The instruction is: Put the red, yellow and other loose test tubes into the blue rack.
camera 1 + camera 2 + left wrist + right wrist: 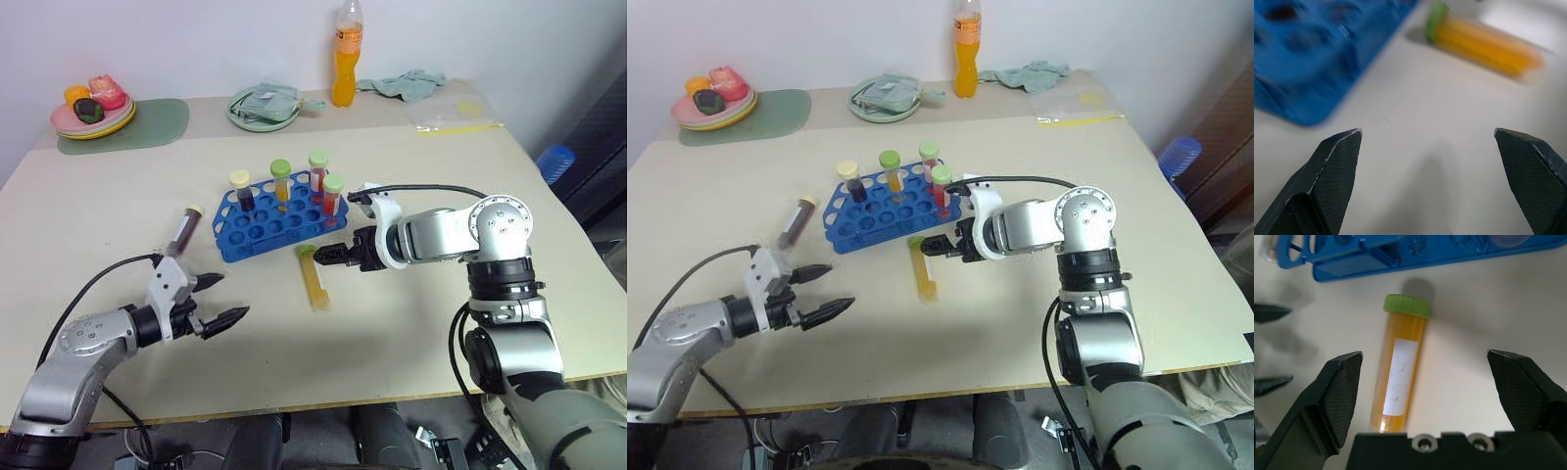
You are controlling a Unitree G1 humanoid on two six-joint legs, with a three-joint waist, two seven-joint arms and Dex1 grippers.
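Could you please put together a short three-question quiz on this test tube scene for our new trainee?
1. How many capped tubes stand upright in the bright blue plastic rack with round holes?
2. True or false: the green-capped tube of yellow liquid stands in that rack.
3. Which loose tube lies left of the rack? A) the cream-capped tube of dark liquid B) a blue-capped tube.

Key
1. Four.
2. False: it lies flat on the beige table, in front of the rack, before the open right gripper.
3. A. The left gripper is open nearby and holds nothing.
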